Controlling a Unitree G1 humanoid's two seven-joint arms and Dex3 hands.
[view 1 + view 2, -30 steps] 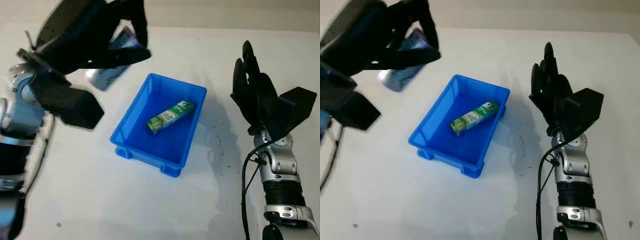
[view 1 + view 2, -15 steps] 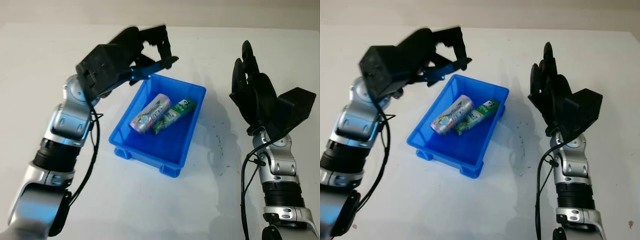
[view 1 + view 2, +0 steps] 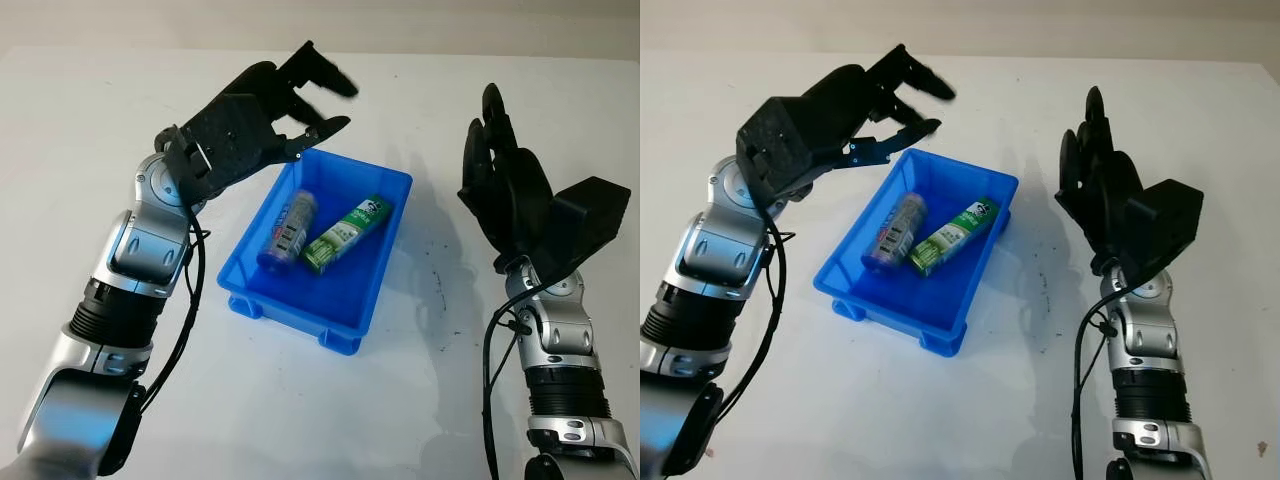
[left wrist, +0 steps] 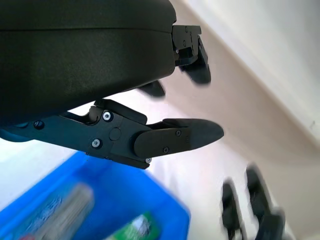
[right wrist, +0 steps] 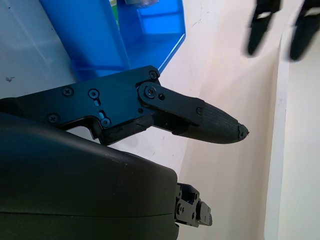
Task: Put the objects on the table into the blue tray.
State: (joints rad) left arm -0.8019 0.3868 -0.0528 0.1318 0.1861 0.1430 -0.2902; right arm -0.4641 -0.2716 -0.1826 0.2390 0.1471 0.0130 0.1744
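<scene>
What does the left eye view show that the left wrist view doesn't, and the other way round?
Left eye view: the whole blue tray on the white table, plus both silver forearms. Left wrist view: the underside of the open left hand, which is above the tray's far left corner, with a finger hinge and screws close up. Both: the can and green box in the tray, and the open right hand raised beside it.

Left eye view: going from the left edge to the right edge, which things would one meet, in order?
Left hand, open above the tray's far left corner → silver can → green box, both lying in the blue tray → right hand, open.
</scene>
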